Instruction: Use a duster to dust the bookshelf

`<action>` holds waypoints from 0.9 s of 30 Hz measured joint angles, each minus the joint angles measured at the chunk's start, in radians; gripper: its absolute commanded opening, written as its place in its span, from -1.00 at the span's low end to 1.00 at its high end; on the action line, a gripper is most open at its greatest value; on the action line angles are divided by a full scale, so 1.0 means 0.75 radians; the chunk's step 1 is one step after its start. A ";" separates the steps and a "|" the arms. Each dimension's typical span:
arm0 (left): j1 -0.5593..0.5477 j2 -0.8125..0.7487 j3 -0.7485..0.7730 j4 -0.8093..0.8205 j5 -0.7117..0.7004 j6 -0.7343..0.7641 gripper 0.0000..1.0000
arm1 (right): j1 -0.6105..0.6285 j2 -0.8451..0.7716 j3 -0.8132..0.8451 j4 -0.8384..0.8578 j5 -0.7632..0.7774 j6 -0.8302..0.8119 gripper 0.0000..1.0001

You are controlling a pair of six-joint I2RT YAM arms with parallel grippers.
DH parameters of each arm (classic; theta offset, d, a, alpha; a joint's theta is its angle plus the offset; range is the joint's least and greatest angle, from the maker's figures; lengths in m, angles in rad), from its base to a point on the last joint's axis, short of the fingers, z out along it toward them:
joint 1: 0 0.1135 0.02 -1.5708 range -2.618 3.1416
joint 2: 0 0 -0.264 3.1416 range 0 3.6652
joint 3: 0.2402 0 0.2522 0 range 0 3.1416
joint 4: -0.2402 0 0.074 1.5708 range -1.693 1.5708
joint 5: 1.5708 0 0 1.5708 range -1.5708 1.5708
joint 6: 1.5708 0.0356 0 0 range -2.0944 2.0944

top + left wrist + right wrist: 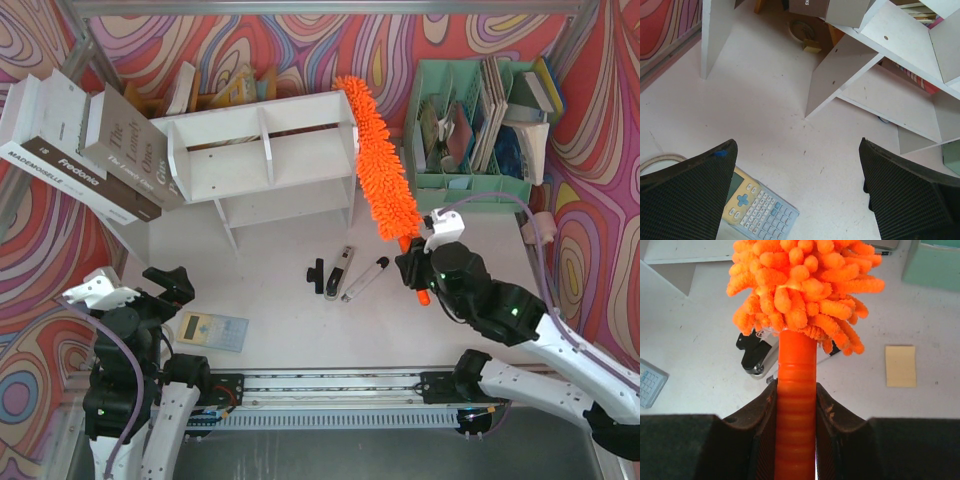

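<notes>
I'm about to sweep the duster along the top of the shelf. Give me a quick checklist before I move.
1. Right gripper shut on the ribbed handle of the fluffy orange microfibre duster: ok.
2. Duster tip over the right end of the white wooden bookshelf: ok.
3. Tip actually touching the shelf: cannot tell.
4. Left gripper open, empty, apart from the shelf: ok.
5. Leftward sweep path: large stacked books lean at the shelf's left end: not ok.

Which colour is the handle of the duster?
The duster's handle is bright orange, like its fluffy head; the right wrist view shows it best.
</notes>
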 measured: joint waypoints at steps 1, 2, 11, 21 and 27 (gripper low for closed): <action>0.000 0.000 0.000 0.000 0.000 0.001 0.97 | 0.000 -0.011 -0.002 0.008 -0.004 0.000 -1.00; 0.000 0.000 0.000 0.000 0.000 0.000 0.97 | 0.000 -0.014 -0.009 0.014 -0.007 0.002 -1.00; 0.000 0.004 0.000 0.000 -0.001 0.001 0.97 | 0.000 -0.022 -0.449 0.158 -0.099 0.123 -1.00; 0.000 0.035 0.000 0.000 -0.001 0.001 0.97 | 0.000 -0.059 -0.202 0.005 -0.047 0.052 -1.00; 0.000 0.035 0.000 0.000 -0.001 0.001 0.97 | 0.000 -0.096 -0.101 0.062 -0.027 0.018 -1.00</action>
